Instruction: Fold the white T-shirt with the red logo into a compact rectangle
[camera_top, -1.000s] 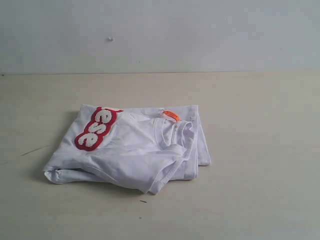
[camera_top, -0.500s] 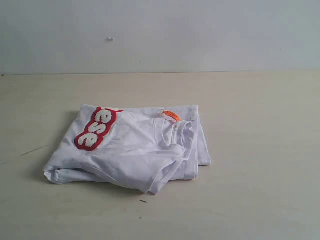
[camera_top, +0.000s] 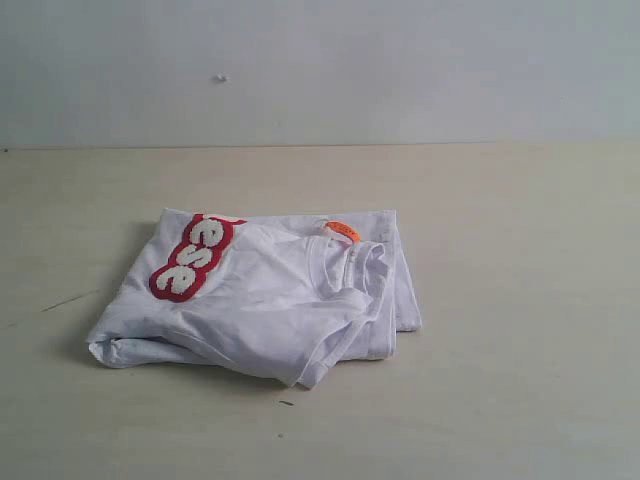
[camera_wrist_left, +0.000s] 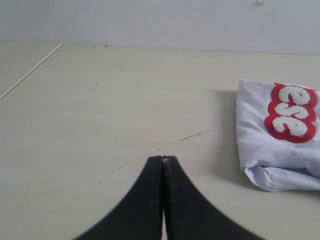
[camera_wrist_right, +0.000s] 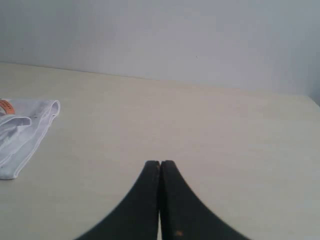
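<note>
The white T-shirt (camera_top: 270, 300) lies folded in a rough rectangle on the beige table (camera_top: 500, 250), left of the middle. Part of its red logo (camera_top: 190, 258) shows on the upper left panel, and the orange neck tag (camera_top: 343, 231) sits by the ribbed collar. Neither gripper shows in the exterior view. In the left wrist view my left gripper (camera_wrist_left: 163, 158) is shut and empty over bare table, apart from the T-shirt (camera_wrist_left: 260, 145) and the logo (camera_wrist_left: 291, 113). My right gripper (camera_wrist_right: 160, 162) is shut on nothing, well away from the T-shirt's edge (camera_wrist_right: 25, 135).
A plain pale wall (camera_top: 320, 70) runs along the table's far edge. A thin dark scratch (camera_top: 68, 300) marks the table left of the shirt, and a small dark speck (camera_top: 287, 403) lies in front of it.
</note>
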